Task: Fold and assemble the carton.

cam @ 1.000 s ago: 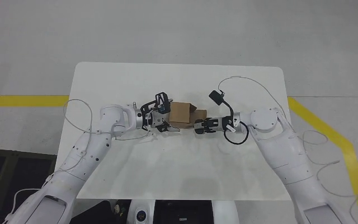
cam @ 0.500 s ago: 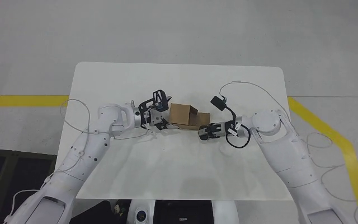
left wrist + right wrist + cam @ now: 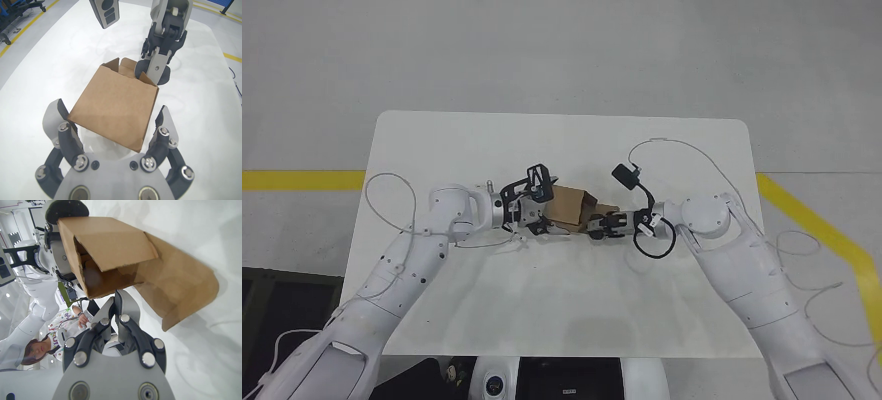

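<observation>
A brown carton (image 3: 567, 206) sits at the middle of the white table (image 3: 692, 300), its open end toward my right arm. The left gripper (image 3: 542, 210) is open, its fingers straddling the carton's (image 3: 113, 109) closed end; one pad (image 3: 63, 111) touches a corner and the other stands slightly clear. At the open end, my right gripper (image 3: 594, 226) is shut, its tips (image 3: 115, 291) against the edge of a side flap. A long flap (image 3: 179, 285) sticks out along the table beside it. That right gripper (image 3: 151, 79) also appears beyond the carton's far rim.
A thin cable (image 3: 692, 150) loops over the table behind the right arm, and another (image 3: 382, 195) by the left arm. Bare table surface lies in front of and behind the carton.
The right gripper drew back from the carton toward the table's front, then returned to its open end. The left gripper shifted right, closer around the carton, which turned slightly.
</observation>
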Controlling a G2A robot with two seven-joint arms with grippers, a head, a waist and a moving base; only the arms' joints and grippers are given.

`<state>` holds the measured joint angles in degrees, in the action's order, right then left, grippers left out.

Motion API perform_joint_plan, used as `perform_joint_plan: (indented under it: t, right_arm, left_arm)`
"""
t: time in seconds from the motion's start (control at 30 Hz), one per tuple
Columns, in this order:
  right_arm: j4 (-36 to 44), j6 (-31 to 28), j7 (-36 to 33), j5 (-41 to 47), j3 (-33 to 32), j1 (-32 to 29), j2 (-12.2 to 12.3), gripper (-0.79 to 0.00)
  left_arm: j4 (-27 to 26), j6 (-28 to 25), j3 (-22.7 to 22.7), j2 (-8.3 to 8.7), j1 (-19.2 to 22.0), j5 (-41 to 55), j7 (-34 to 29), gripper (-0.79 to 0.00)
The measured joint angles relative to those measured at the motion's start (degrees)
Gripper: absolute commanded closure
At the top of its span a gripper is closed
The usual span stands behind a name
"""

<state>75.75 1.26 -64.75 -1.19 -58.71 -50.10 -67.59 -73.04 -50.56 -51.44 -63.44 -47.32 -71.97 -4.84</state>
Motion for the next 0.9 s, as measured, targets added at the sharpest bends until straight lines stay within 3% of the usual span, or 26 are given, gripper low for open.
perform_joint_plan:
  t: [0.7,0.9]
  right_arm:
    - [-10.94,-9.4,2.7,4.57,7.51,7.34,-3.22,0.0]
    - [-11.1,-10.79,-0.06,4.4,6.14,7.34,-2.59,0.0]
  left_arm:
    - [0.29,-0.88,0.22,-0.33,0.15,-1.2,-0.74,-0.785]
    - [0.17,0.39,-0.02,-0.43,-0.05,-0.72,-1.75,-0.785]
